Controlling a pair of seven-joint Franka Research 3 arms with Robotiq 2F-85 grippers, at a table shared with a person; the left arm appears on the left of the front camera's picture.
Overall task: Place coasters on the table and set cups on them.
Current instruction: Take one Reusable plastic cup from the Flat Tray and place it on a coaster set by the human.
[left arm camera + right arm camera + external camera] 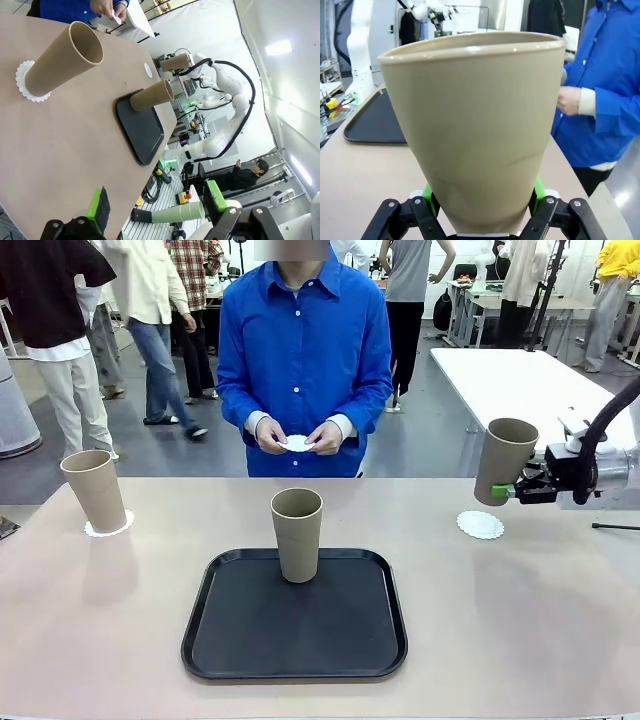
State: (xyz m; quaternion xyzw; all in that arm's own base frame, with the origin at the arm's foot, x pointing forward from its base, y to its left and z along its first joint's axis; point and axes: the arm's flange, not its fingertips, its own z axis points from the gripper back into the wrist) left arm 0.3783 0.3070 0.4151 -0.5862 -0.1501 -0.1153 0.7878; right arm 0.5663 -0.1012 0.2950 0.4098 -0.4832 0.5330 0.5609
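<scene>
Black tray (pixel 250 640) under the middle cup (pixel 297 532)

Illumination is bright, even and overhead; rectangular ceiling light panels (pixel 279 47) glare white. The leftmost tall tan matte tumbler (pixel 95 490) casts a faint, soft shadow on the beige-pink matte tabletop (pixel 520 640). Wrist views bend toward their edges.

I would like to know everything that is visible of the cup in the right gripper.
The cup is a tall tan-brown tumbler, matte, without handle, wider at the rim than at the base. The right gripper clamps it near the base between green pads, roughly upright, in the air over the right side of the table. A bare white coaster lies just below it, not touching.
</scene>
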